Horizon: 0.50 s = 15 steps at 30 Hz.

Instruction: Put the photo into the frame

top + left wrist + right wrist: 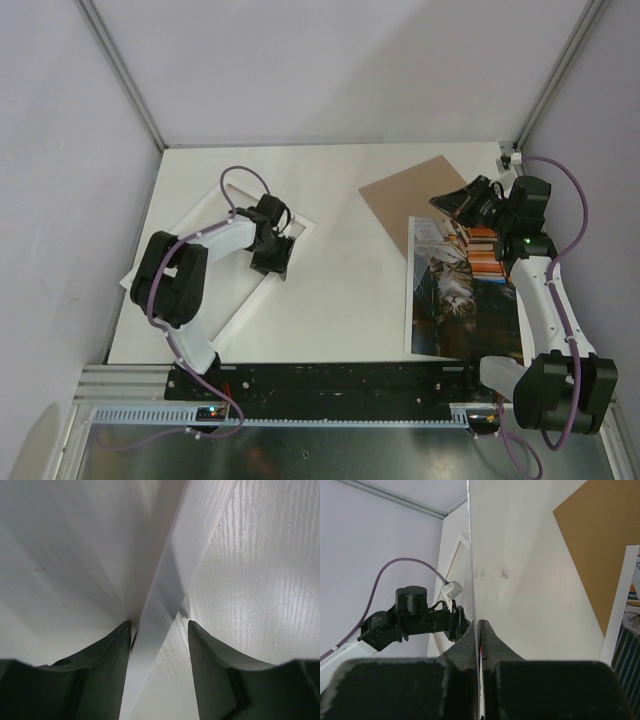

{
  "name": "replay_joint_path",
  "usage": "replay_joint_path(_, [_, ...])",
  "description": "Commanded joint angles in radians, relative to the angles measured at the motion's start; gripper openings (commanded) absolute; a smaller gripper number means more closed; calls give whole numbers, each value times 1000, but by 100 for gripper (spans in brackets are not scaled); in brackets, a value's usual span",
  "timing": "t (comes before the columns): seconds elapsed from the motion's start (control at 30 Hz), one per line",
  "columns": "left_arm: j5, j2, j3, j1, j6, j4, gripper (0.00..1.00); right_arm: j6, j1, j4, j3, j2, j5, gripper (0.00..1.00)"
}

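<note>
My claws, both busy.
My left claw point(272, 264) straddles a rail of the frame point(245, 306), fingers apart; right claw point(479, 627), at the photo's point(455, 300) 12 o'clock end, clamps a thin sheet point(469, 555).

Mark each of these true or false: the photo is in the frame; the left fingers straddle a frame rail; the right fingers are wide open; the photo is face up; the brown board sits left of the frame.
1. The photo is in the frame. False: it lies on the right, well apart from the frame on the left.
2. The left fingers straddle a frame rail. True.
3. The right fingers are wide open. False: they are pressed together.
4. The photo is face up. True: the cat picture shows.
5. The brown board sits left of the frame. False: it lies to the frame's right, under the photo's corner.
</note>
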Motion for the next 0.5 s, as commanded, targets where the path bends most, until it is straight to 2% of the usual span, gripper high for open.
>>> replay_joint_path(0.0, [16, 20, 46, -12, 11, 7, 50, -16, -6, 21, 48, -7, 2, 0])
replay_joint_path(0.33, [51, 1, 167, -20, -66, 6, 4, -26, -6, 8, 57, -5, 21, 0])
replay_joint_path(0.47, [54, -43, 229, -20, -107, 2, 0, -50, -10, -24, 74, -1, 56, 0])
